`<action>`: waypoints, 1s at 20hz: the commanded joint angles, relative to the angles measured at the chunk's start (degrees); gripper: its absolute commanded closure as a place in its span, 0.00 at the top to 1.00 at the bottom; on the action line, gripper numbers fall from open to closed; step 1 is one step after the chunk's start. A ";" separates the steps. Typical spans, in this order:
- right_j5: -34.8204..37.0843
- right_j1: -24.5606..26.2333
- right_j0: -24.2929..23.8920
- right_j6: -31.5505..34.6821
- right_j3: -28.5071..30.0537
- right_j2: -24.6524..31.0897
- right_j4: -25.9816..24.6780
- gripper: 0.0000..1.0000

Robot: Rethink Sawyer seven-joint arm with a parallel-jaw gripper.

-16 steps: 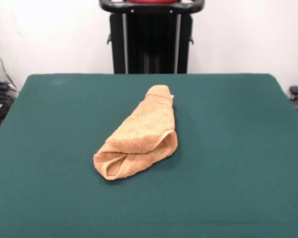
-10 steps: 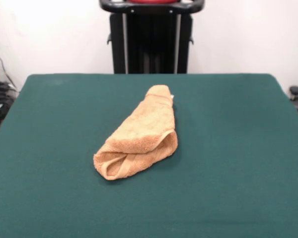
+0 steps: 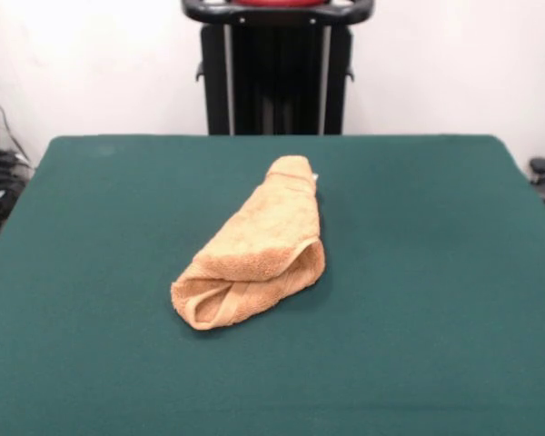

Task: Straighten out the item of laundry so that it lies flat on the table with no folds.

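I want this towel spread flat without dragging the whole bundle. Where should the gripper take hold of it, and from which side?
Probably the hemmed top layer at the wide open end of the towel, where the layers gape toward the camera. Come down from above at that end and pinch only the upper edge: the far end tapers to a tight bunch on the table.

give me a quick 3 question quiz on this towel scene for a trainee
1. True or false: the towel lies spread flat on the table.
2. Multiple choice: where does the towel sit? A) near the middle of the table B) hanging over the table's edge C) on the pedestal
3. Fill in: the end of the towel nearer the camera shows an open ____ of layered cloth.

Key:
1. False; it is rolled or folded over on itself into a long bundle.
2. A
3. fold. The pedestal stands beyond the table's far edge, and no gripper shows.
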 commanded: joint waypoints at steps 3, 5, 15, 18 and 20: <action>-7.56 10.22 -1.88 4.99 6.59 7.89 -1.65 1.00; -9.19 12.01 -2.58 5.05 5.99 8.66 -2.17 1.00; -21.00 20.99 1.82 10.56 3.82 4.90 -3.14 1.00; -23.10 23.60 2.19 11.64 3.75 3.79 -2.35 1.00; -26.85 25.91 1.83 11.96 3.55 3.93 -2.97 1.00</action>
